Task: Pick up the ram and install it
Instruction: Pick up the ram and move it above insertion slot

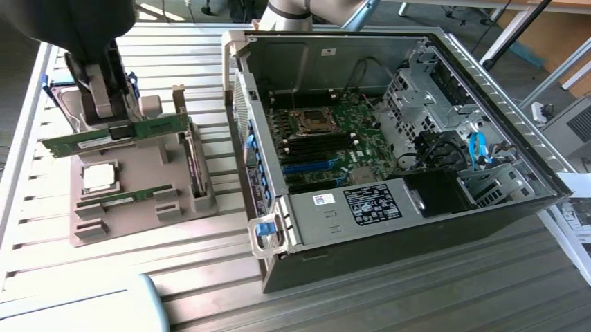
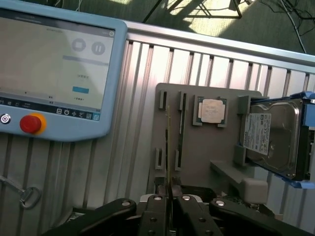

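Over the tray [image 1: 138, 169], the gripper [image 1: 118, 130] pinches the ram [image 1: 159, 127] — long side level — the computer [image 1: 319, 216] toward the exterior view's right.

The ram [image 1: 157, 128] pinched in the gripper [image 2: 170, 199] is matt green board; the gripper itself looks like dull black metal, perhaps painted. Beneath it, the holder tray [image 2: 206, 147] is matt grey plastic on a ribbed, satin-finish aluminium table [image 2: 138, 98]. Off to the gripper's side, the hard drive [image 2: 281, 129] gleams smooth (with a paper label [image 2: 256, 133]).

Sunlight falls across the ribbed metal table [image 1: 388, 297] and grey floor [image 2: 275, 29].
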You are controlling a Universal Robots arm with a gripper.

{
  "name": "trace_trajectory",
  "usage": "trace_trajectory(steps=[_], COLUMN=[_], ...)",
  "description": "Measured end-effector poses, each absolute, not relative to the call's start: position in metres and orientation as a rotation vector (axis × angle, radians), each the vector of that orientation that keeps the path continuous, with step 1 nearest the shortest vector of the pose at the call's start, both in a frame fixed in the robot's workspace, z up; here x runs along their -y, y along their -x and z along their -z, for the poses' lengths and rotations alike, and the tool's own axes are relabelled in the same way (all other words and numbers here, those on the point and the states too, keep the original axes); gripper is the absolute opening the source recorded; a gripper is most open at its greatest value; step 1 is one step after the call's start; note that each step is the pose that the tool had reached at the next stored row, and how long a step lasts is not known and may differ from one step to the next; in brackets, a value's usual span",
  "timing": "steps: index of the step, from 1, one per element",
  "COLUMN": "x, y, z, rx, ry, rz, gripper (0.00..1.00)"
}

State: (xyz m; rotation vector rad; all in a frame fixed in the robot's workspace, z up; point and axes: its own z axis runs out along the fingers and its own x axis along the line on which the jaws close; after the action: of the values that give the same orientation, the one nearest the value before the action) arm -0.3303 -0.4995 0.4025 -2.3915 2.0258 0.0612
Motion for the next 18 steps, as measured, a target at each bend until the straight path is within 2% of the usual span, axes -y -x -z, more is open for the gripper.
trace_trajectory(steps=[18], x=[0.499], y=[0.265], z=[-0.402], rx=[-2.031], ry=[2.397], rz=[-0.075], gripper=[0.14])
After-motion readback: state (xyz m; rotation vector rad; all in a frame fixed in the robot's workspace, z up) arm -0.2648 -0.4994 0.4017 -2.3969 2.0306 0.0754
